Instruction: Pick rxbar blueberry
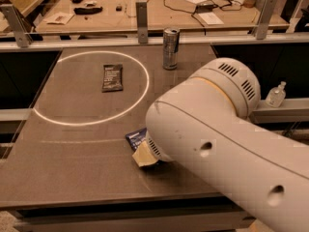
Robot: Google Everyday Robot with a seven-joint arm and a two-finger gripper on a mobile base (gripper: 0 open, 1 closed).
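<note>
Although the bulky white arm covers most of it, the gripper shows as a tan tip poking out at the arm's lower left end, low over the front part of the table. Whether it is clenched or released cannot be told, since the arm hides the rest of it. Just above that tan tip, and meeting it in this view, a dark blue corner of the blueberry bar sticks out from under the arm, down at the tabletop, with a little white print on it. The rest of the bar is hidden, so whether the gripper has hold of it cannot be told.

Farther back and to the left, a black-wrapped bar lies flat inside a white circle marked on the tabletop, well apart from the blue one. A silver can stands upright near the table's back edge, just outside the circle to its right. Off the table's right side, a small clear bottle sits on a rail. Behind the table stands a wooden bench with cables and small items on it.
</note>
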